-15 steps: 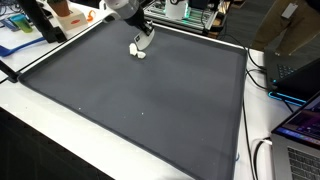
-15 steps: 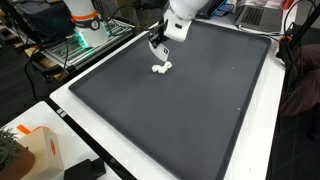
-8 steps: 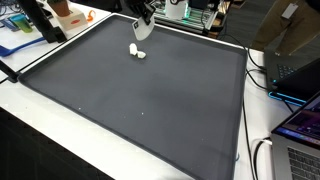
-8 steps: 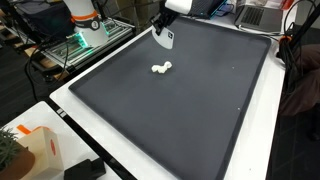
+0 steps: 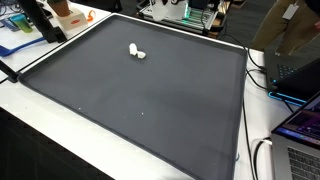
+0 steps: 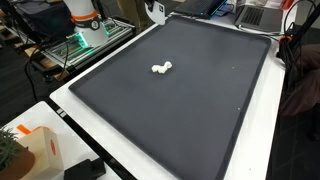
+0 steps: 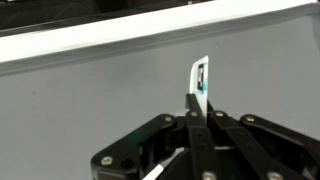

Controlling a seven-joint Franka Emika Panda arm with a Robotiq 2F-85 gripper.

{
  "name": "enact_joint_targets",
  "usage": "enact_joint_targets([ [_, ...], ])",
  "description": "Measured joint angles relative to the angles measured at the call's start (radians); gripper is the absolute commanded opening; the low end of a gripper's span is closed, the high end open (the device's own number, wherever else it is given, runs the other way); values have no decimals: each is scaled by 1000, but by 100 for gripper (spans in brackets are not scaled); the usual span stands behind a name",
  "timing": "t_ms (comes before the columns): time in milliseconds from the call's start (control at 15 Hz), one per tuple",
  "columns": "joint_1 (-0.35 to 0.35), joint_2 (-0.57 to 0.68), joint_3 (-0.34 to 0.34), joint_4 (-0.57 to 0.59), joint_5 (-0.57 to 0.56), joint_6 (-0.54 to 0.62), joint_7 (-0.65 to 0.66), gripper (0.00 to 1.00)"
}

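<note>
A small white lumpy object (image 5: 137,51) lies alone on the dark grey mat (image 5: 150,100), near its far edge; it also shows in an exterior view (image 6: 161,68). My gripper (image 6: 153,10) is high above the mat's far edge, well clear of the white object, and is mostly cut off by the frame top. In the wrist view the gripper (image 7: 200,75) has its two fingers pressed together and is shut, with a thin white blade-like tool between them. Below it are grey mat and the white table rim (image 7: 120,45). The white object is out of the wrist view.
The mat lies on a white table (image 6: 70,100). Laptops (image 5: 300,125) and cables stand at one side. An orange and white item (image 5: 65,12) is at a far corner. An orange-marked box (image 6: 35,150) and a base with green light (image 6: 85,30) stand beside the table.
My gripper was down at the white object, then rose straight up and away toward the mat's far edge. The white object stayed on the mat.
</note>
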Motion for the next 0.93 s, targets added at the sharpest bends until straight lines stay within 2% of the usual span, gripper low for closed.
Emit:
enact_joint_targets([
  [200, 0, -63, 2, -52, 5, 1, 2, 1],
  [467, -1, -62, 3, -50, -5, -17, 3, 1],
  [933, 0, -138, 3, -41, 1, -243, -92, 1],
])
